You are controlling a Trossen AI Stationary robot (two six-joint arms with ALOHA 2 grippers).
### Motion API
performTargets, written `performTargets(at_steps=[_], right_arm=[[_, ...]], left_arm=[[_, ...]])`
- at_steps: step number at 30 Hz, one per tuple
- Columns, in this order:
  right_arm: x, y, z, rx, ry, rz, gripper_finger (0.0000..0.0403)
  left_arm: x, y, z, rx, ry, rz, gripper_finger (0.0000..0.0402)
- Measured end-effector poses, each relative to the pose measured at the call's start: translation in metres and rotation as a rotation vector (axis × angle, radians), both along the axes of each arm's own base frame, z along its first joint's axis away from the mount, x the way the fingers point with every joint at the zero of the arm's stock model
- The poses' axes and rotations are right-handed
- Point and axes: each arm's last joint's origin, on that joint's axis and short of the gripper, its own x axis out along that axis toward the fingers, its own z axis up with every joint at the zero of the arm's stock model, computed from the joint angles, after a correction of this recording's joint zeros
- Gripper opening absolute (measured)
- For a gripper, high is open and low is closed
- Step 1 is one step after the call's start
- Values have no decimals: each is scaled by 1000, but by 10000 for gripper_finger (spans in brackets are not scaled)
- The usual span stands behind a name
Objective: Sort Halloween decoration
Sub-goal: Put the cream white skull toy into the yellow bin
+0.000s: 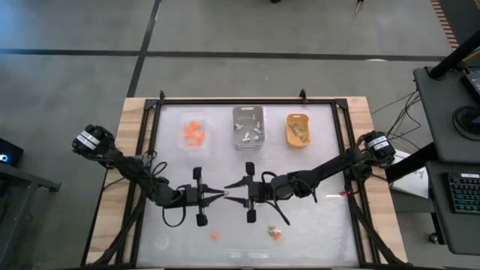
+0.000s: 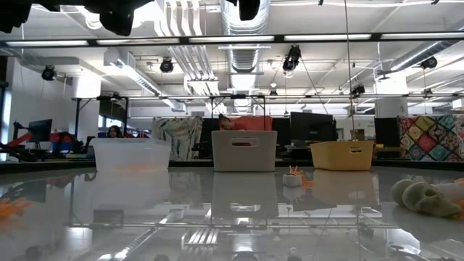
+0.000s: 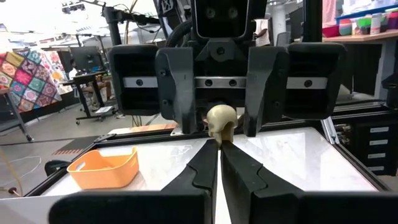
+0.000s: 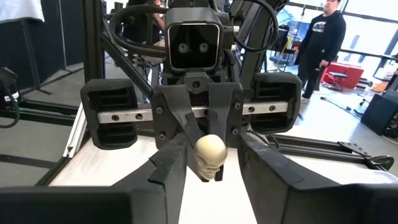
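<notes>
My left gripper (image 1: 222, 195) and right gripper (image 1: 238, 193) meet tip to tip above the table's middle. A small tan skull trinket (image 3: 221, 119) sits at the tips of the shut left gripper (image 3: 219, 148). The right gripper (image 4: 210, 148) is open, with one finger on either side of the skull (image 4: 210, 152) and not touching it. The clear tray (image 1: 193, 133) holds orange trinkets, the grey tray (image 1: 248, 125) pale ones, and the orange-yellow tray (image 1: 298, 130) tan ones. Loose trinkets (image 1: 276, 233) lie on the table near its near edge. My left gripper pinches the tan skull between its two fingertips (image 3: 208, 155), at the skull's lower end (image 3: 222, 138). The fingers come level from the table's left. The skull is lifted clear of the table, with its rounded crown up.
The three trays stand in a row by the far edge. A small orange trinket (image 1: 214, 236) lies near the near edge, another tan skull (image 2: 424, 197) rests on the table at the right of the low view, and an orange-and-white piece (image 2: 293, 177) lies farther back.
</notes>
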Motion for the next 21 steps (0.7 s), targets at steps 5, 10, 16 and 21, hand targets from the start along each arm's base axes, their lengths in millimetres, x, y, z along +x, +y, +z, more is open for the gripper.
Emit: performTargets(at_steps=[5,10,16,21], right_arm=[[0,0,0,0,0,-1,94],[1,-2,0,0,0,-5,54],[1,-2,0,-2,0,-4,37],[1,-2,0,-4,0,-4,35]], left_arm=[[0,0,0,0,0,0,1],[0,0,0,0,1,2,1],[0,0,0,-1,-1,2,2],[0,0,0,-5,-2,1,2]])
